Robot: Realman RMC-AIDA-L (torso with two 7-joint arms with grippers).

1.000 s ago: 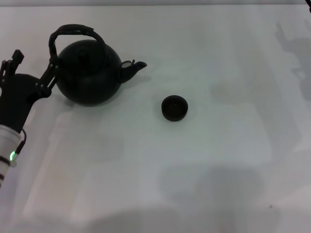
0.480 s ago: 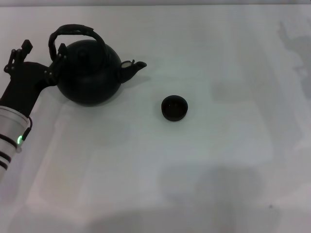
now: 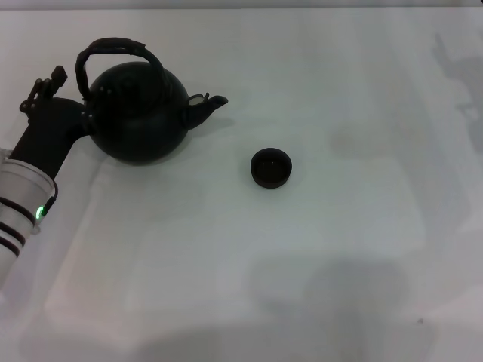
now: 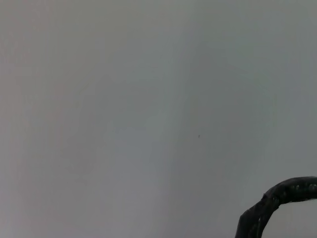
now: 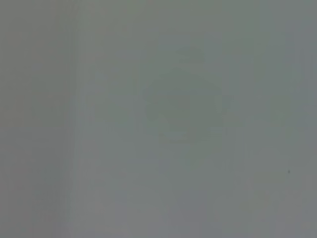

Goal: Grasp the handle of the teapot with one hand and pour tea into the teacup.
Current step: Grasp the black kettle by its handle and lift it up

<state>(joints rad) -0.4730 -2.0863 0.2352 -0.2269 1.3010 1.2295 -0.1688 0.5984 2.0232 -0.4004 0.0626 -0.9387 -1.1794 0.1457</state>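
Observation:
The matte-black teapot [image 3: 143, 117] stands upright at the far left of the white table, its short spout [image 3: 205, 105] pointing right toward the teacup. Its arched dark handle [image 3: 113, 47] rises over the lid; a piece of the handle also shows in the left wrist view [image 4: 277, 198]. The small black teacup [image 3: 270, 167] sits to the right of the teapot, a little nearer to me. My left gripper [image 3: 75, 94] is open at the teapot's left side, around the handle's left end, with one finger close against the pot. It holds nothing. My right gripper is out of view.
The white table [image 3: 317, 249] carries only the teapot and the teacup. The right wrist view shows only bare table surface [image 5: 158, 119]. My left arm's silver forearm [image 3: 19, 211] comes in from the lower left.
My left gripper has moved to the right, closing in on the teapot's left side at the handle. The teapot and teacup have not moved.

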